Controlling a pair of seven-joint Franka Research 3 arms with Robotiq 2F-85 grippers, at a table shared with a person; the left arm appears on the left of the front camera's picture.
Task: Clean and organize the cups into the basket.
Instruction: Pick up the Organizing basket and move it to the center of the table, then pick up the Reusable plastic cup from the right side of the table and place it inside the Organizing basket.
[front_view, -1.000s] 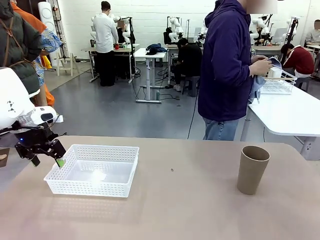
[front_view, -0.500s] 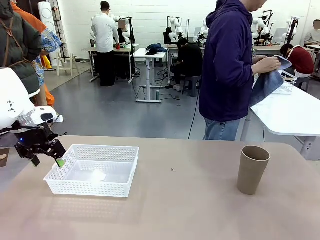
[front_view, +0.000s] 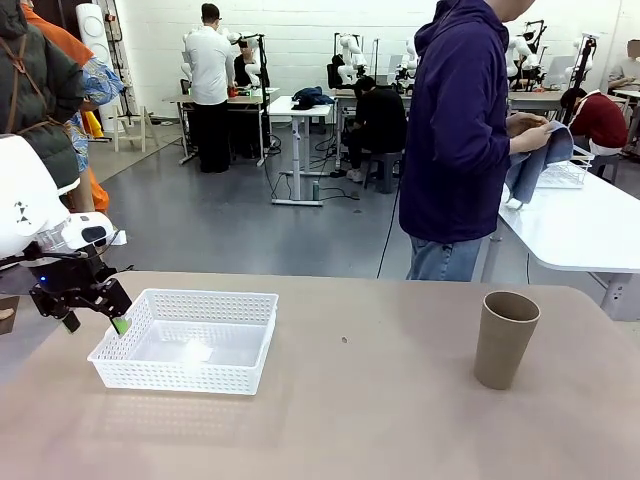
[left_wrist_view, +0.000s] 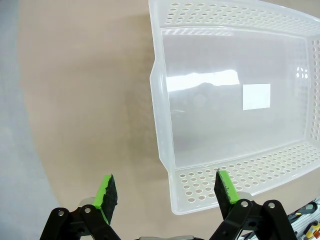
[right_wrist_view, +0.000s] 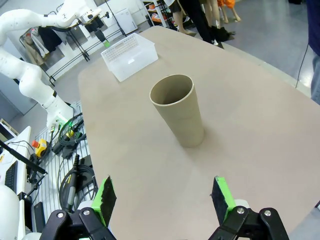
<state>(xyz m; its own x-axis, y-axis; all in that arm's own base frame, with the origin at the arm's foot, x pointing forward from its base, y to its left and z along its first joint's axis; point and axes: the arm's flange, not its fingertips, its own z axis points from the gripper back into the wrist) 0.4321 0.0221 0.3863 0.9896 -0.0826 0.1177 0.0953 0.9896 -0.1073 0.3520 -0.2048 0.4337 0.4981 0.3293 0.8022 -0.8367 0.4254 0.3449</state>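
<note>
Cup (front_view: 505, 338) in cardboard brown, the one I can see, stands upright and empty near the table's (front_view: 380, 420) right edge, toward the far right corner. I have the basket (front_view: 187, 340) well apart from it, near the left edge, nothing inside. My left gripper (front_view: 96, 324) hovers at the basket's left end, jaws spread and holding nothing; in its wrist view one pad is over bare table and the other over the perforated wall. My right gripper (right_wrist_view: 164, 200) is wide open too, empty, looking down at the cup without touching it. Beyond the far edge a person (front_view: 455, 130) holds a cloth (front_view: 530, 170).
</note>
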